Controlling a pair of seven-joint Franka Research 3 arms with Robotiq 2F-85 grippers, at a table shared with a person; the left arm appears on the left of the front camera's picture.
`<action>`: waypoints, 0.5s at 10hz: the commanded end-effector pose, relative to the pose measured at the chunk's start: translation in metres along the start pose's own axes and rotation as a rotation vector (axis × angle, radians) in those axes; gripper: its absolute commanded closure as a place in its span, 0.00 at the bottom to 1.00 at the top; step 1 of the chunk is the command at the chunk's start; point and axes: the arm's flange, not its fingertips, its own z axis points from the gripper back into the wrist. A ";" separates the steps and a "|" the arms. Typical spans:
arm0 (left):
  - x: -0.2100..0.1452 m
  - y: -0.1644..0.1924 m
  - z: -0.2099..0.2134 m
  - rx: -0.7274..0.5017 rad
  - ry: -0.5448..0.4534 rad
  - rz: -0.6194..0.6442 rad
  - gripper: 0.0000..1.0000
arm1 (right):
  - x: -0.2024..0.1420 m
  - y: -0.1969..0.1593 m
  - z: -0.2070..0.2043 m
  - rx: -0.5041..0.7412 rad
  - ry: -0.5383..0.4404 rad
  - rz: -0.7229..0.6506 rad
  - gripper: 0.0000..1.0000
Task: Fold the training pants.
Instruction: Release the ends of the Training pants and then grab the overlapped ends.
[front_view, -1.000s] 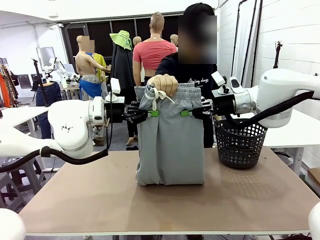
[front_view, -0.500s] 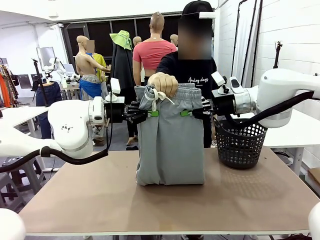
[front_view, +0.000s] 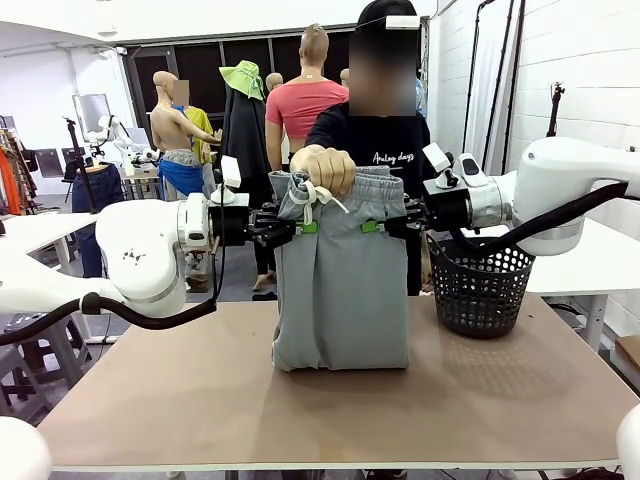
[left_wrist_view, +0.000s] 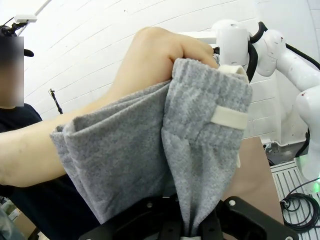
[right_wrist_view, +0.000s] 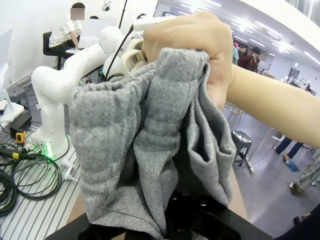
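Observation:
The light grey training pants (front_view: 340, 290) hang upright over the table's middle, their folded lower end resting on the tabletop. My left gripper (front_view: 305, 227) is shut on the pants' left edge just below the waistband, and my right gripper (front_view: 372, 226) is shut on the right edge at the same height. A person's hand (front_view: 325, 168) grips the bunched waistband and off-white drawstring from above. The left wrist view has the grey fabric (left_wrist_view: 200, 165) running down into my jaws, with the hand (left_wrist_view: 155, 60) above. In the right wrist view the bunched cloth (right_wrist_view: 140, 150) hangs under the hand (right_wrist_view: 190, 40).
A black mesh basket (front_view: 480, 290) stands on the table at the right, just beyond my right arm. The brown tabletop (front_view: 200, 400) lies bare in front and to the left. The person stands at the far edge behind the pants.

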 end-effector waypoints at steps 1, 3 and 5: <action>0.005 -0.001 -0.001 0.002 -0.002 0.012 1.00 | 0.002 0.003 -0.004 0.000 -0.004 0.003 1.00; 0.000 0.000 0.000 0.000 0.000 0.000 1.00 | 0.000 0.000 0.000 0.000 0.000 0.000 1.00; -0.002 0.000 0.004 0.029 0.003 0.015 0.79 | -0.001 -0.001 0.002 -0.013 0.015 -0.027 0.87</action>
